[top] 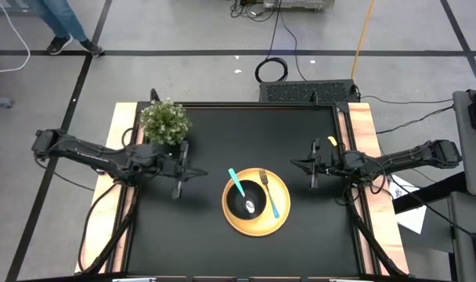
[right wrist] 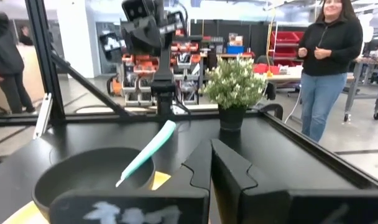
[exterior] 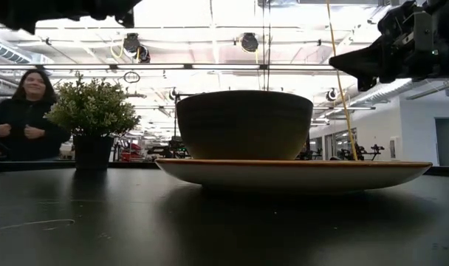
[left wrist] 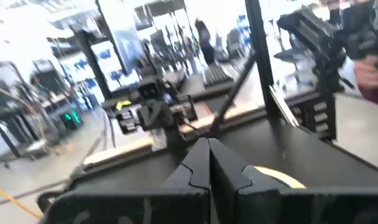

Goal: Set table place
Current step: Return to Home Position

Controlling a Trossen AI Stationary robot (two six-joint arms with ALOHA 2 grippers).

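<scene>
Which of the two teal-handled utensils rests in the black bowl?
The spoon: its head sits in the bowl, handle over the rim. The fork lies on the yellow plate, beside the bowl.

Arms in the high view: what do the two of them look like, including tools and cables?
Both are slim, dark, jointed arms: left arm, right arm. Each ends in a matte black two-finger tool, left tool and right tool, with a crossbar behind angular, notched fingers. Black cables loop off each arm.

Yellow plate, black bowl, seemingly teal spoon
</scene>
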